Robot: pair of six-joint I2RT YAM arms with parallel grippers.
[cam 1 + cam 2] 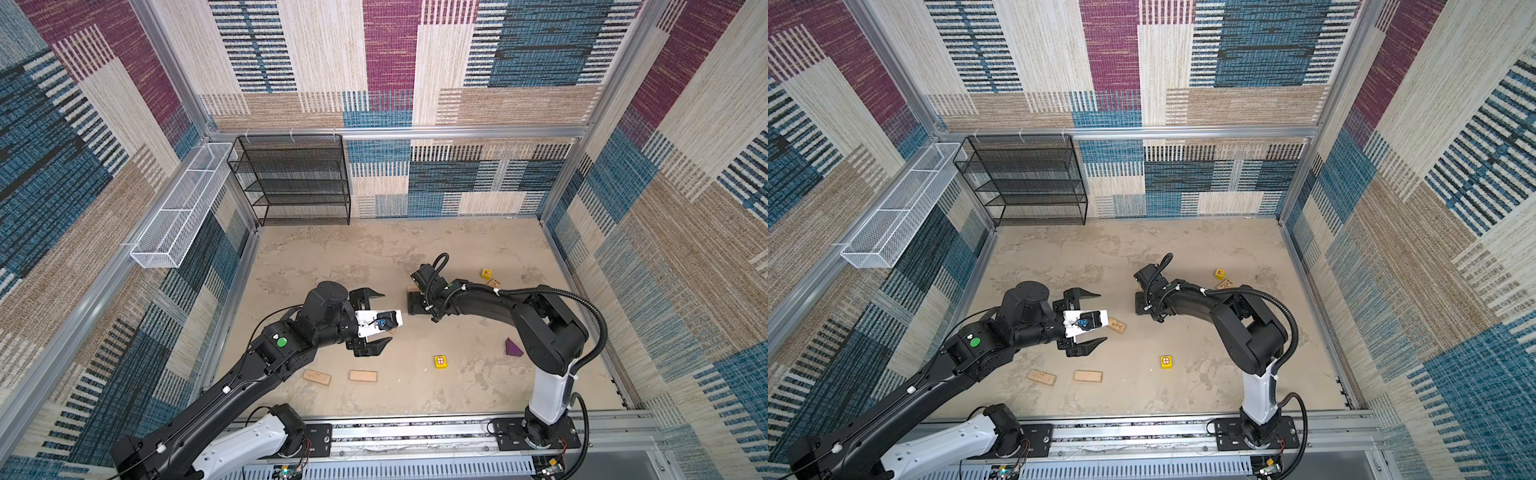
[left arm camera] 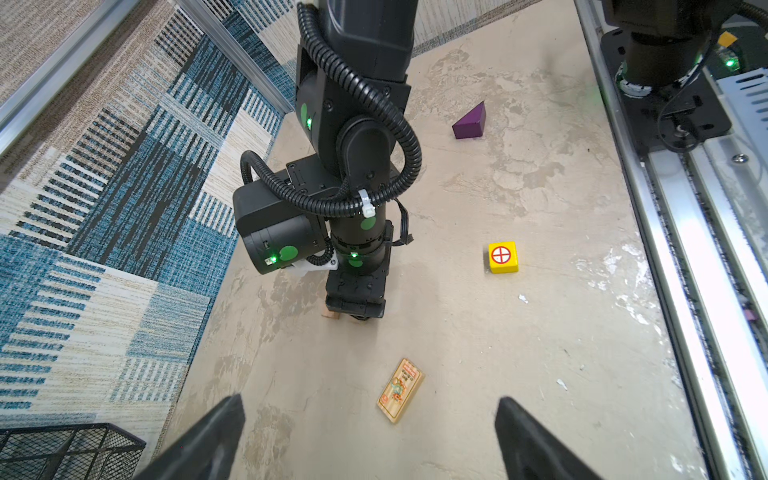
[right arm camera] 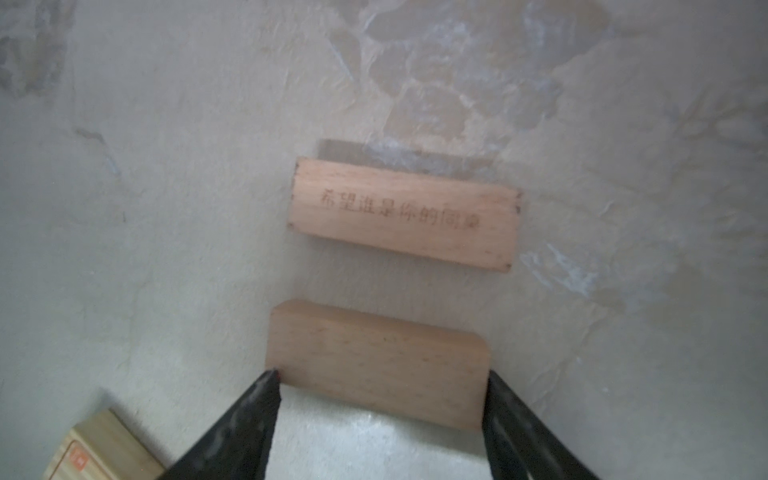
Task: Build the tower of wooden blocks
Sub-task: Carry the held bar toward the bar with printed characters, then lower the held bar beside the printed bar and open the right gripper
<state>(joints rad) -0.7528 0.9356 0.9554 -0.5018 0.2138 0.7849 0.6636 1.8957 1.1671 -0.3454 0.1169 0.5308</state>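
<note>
A: Wood blocks [image 1: 1167,361] all down on mottled beige tabletop [image 1: 374,257], spread singly. Positions?

B: Purple wooden wedge [image 1: 513,348] by right arm's base; yellow cube with red crossed circle [image 1: 441,361] near it, toward centre; yellow cube marked E [image 1: 486,273] farther back on the right. Dark-printed flat tan plank [image 1: 317,377] and bare flat tan plank [image 1: 363,376] side by side, front left.

A: Jaws?

B: Left gripper [image 1: 386,318] spread wide, empty, hovering over colour-printed tan plank [image 2: 400,390]. Right gripper [image 3: 380,374] pointing down, fingertips [image 3: 253,411] at both short ends of plain tan wooden plank [image 3: 378,353], lying parallel to tan plank with burnt characters [image 3: 405,214] just beyond. Clamped or merely bracketing: cannot tell.
</note>
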